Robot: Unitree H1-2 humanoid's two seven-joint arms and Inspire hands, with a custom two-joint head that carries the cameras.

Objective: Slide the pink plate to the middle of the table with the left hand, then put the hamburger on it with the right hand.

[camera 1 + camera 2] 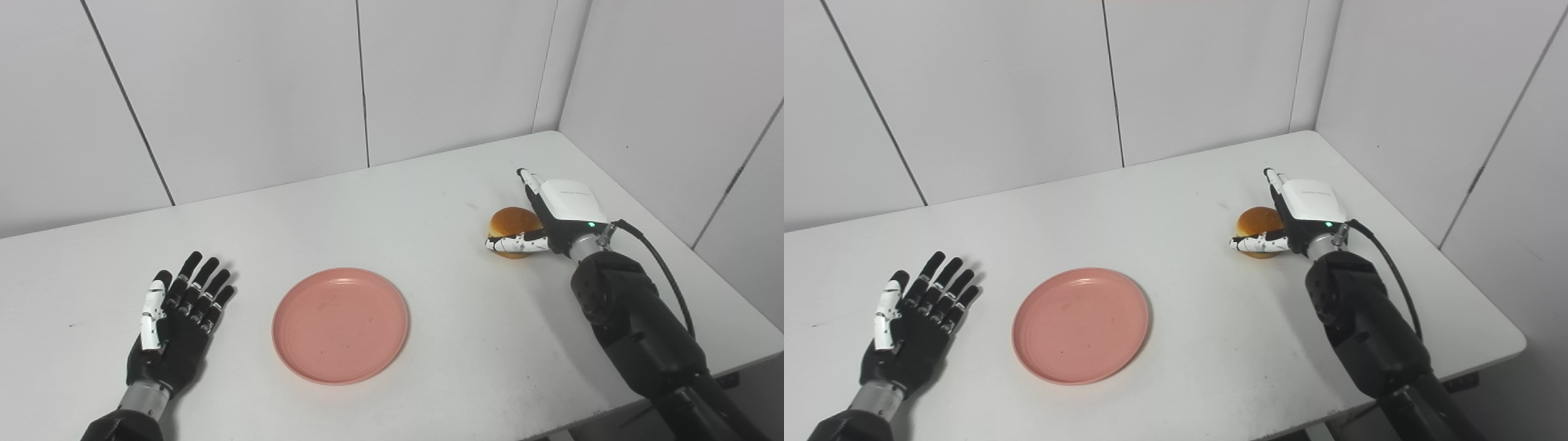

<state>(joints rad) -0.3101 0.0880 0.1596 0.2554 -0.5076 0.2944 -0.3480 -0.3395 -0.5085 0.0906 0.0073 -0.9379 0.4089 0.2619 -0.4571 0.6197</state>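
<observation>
White counter [392, 202], set against grey panelled walls.

Pink plate [340, 325] lies flat near the front edge, roughly mid-width, nothing on it.

Left hand [173, 323] lies to the left of the plate, apart from it, palm up. Fingers [202, 283] straight and slightly spread, pointing away from the robot. Holds nothing.

Hamburger [513, 221] sits on the right half of the counter, farther back than the plate and well apart from it. Tan bun top shows; the lower part is partly covered.

Right hand [554, 214] is at the hamburger, white back plate up. Thumb crosses the near side of the bun, touching it; fingers [530, 181] reach around the far side. Whether the bun is off the counter, cannot tell.
</observation>
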